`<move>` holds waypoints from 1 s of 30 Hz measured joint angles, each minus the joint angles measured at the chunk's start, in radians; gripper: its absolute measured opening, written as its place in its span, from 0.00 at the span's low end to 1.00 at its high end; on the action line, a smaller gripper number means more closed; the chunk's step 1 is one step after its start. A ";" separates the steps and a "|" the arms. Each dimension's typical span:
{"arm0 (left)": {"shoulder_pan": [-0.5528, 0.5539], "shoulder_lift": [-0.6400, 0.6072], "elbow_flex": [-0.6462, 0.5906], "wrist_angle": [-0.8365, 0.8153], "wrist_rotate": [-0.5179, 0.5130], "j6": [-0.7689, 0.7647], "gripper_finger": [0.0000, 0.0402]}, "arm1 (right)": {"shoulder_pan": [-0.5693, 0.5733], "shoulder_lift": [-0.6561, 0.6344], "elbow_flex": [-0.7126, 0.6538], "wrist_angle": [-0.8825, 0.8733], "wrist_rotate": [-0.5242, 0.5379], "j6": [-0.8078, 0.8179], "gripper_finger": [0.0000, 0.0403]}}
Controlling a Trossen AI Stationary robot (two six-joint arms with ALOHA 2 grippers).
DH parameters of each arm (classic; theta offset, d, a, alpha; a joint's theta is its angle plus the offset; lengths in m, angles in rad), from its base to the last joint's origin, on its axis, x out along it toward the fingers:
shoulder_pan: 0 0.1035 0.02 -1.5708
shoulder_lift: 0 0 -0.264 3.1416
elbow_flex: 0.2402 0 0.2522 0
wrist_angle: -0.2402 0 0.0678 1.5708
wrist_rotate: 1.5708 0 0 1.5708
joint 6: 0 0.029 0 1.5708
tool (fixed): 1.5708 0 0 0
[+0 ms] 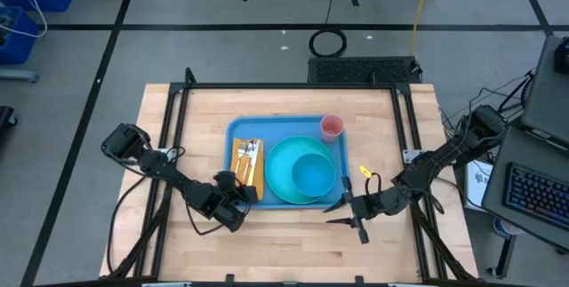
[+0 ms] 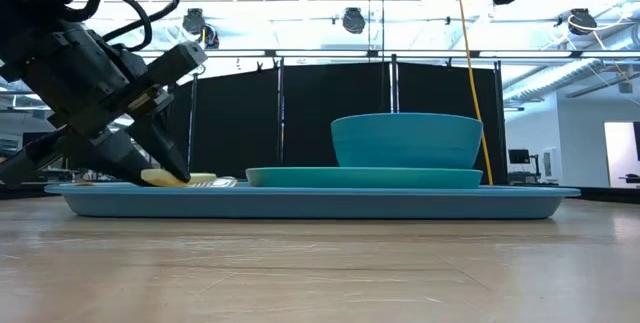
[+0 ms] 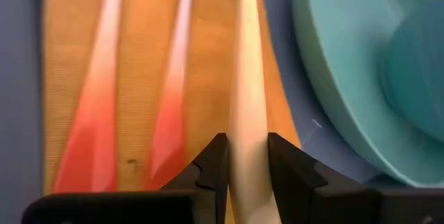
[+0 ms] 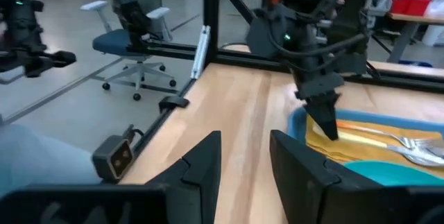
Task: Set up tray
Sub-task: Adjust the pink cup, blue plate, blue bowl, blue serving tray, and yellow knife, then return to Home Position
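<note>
The blue tray [image 1: 238, 131] lies mid-table and holds a turquoise plate [image 1: 277, 158] with a bowl [image 1: 313, 176] on it. A pink cup [image 1: 331, 126] stands in its far right corner. Cutlery lies on a yellow napkin [image 1: 240, 158] along its left side. My left gripper [image 1: 244, 189] is at the napkin's near end, shut on a cream-handled utensil [image 3: 246, 78]. Two red-handled utensils [image 3: 104, 99] lie beside it. My right gripper [image 1: 338, 203] hangs open off the tray's near right corner, touching nothing. My left gripper pinches the cream handle near its free end [image 3: 248, 148] between its two fingers [image 3: 215, 165]. The fingers come slanting down from the table's near left side, roughly along the handle [image 2: 180, 177]. The utensil lies low over the napkin, pointing toward the far edge.
Bare wood table lies around the tray [image 2: 320, 203], framed by a black rail [image 1: 293, 85]. A small yellow object [image 1: 366, 173] sits right of the tray by the right arm. Beyond the table are an office chair [image 4: 132, 40] and a keyboard [image 1: 533, 194].
</note>
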 joint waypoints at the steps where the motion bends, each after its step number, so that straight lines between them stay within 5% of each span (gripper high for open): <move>1: 0.000 0.000 0.000 -0.004 0.000 -0.017 0.20 | 0.005 0.000 0.000 0.006 0.000 -0.006 0.29; 5: 0.013 0.000 0.000 0.020 0.029 0.007 0.23 | 0.023 0.000 0.000 0.013 -0.001 -0.025 0.29; 11: 0.019 0.000 0.001 0.107 0.020 0.101 0.49 | 0.026 0.000 0.000 0.024 -0.001 -0.042 0.29; 17: 0.017 -0.001 0.001 0.141 0.005 0.170 0.65 | 0.026 0.000 0.000 0.033 -0.001 -0.047 0.29; 26: -0.073 -0.023 0.000 0.174 -0.003 0.170 0.74 | 0.040 0.000 0.000 0.036 0.000 -0.071 0.29; 30: -0.155 -0.067 0.000 0.329 -0.139 0.422 0.75 | 0.061 0.000 0.000 0.096 0.000 -0.106 0.29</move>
